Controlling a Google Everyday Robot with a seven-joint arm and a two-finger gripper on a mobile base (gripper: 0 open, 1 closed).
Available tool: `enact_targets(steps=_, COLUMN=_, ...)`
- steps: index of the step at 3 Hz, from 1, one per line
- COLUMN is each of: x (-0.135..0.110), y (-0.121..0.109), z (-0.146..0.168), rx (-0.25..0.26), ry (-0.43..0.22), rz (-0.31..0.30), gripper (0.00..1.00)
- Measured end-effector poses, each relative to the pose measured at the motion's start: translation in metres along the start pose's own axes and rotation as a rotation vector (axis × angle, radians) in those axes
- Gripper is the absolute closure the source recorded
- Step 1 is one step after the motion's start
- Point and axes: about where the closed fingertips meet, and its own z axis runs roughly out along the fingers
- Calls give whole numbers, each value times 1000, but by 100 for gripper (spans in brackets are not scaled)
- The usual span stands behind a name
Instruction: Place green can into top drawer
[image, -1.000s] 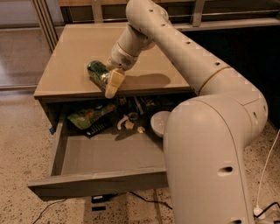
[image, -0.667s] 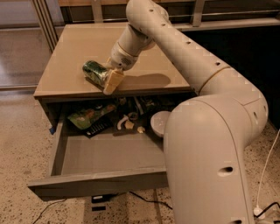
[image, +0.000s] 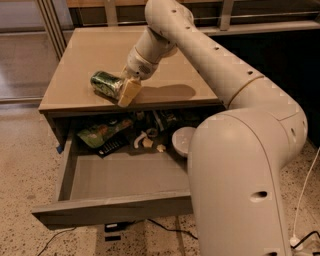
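The green can (image: 106, 83) is a shiny metallic can, lying on its side low over the tan cabinet top (image: 90, 55), near its front edge. My gripper (image: 123, 89) is shut on the can's right end, and one pale yellow finger (image: 129, 93) shows in front of it. The top drawer (image: 112, 209) is pulled out wide below the cabinet top, and its grey front half is bare. The can is above the cabinet top, not above the drawer opening.
At the back of the drawer lie a flat green snack bag (image: 98, 132), a dark flat object (image: 113, 146), small pale bits (image: 145, 141) and a white bowl (image: 182, 140). My large arm body (image: 240, 180) covers the drawer's right side. Speckled floor lies all around.
The can has shifted slightly to the left over the cabinet top. The drawer and its contents have not moved.
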Motion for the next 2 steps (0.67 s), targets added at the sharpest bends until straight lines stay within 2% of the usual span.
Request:
enact_targets(steps=1, x=0, y=0, z=0, rx=0, ry=0, rz=0, gripper=100)
enact_targets(steps=2, x=0, y=0, z=0, rx=0, ry=0, rz=0, gripper=100)
